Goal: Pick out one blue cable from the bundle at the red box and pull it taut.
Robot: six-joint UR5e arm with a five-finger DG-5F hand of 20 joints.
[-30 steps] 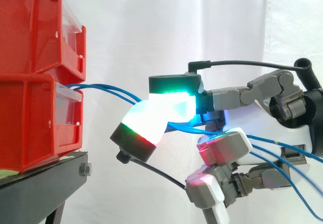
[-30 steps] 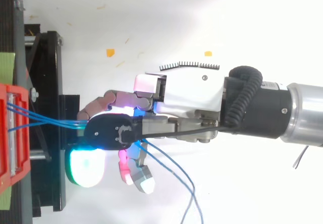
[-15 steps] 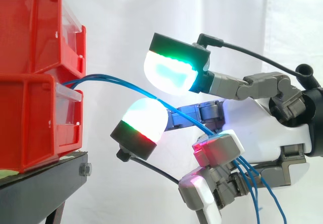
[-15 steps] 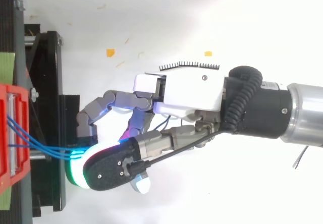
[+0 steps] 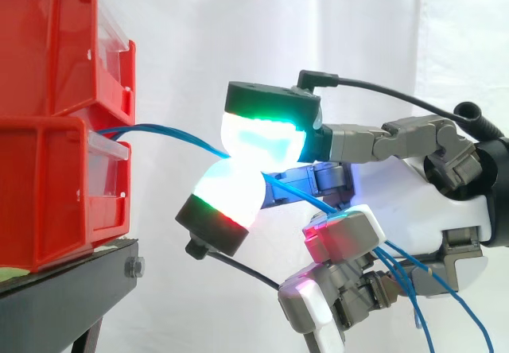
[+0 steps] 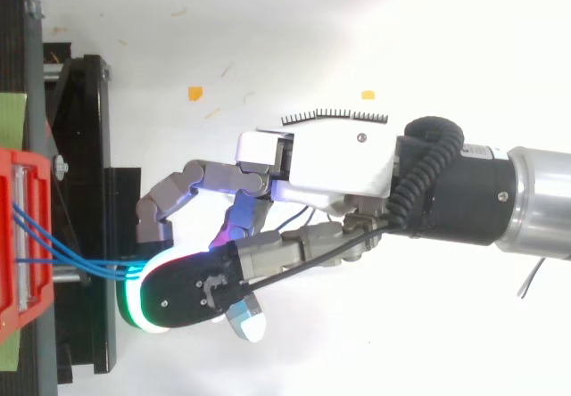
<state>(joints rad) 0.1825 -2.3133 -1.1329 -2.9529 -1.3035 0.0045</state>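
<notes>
We see hand (image 5: 421, 198) clenched on blue cable (image 5: 175, 132), glowing pads (image 5: 261, 140) pinching it near red box (image 5: 48, 194); 1 strand or several, we cannot tell. Pinch close to box, we judge, leaves room for pulling taut.

We can read no text, label, brand, number or sign (neither from the side nor from above).

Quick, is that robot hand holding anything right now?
Hand: shut, its glowing pads pinching the blue cables that run from the red box.
</notes>
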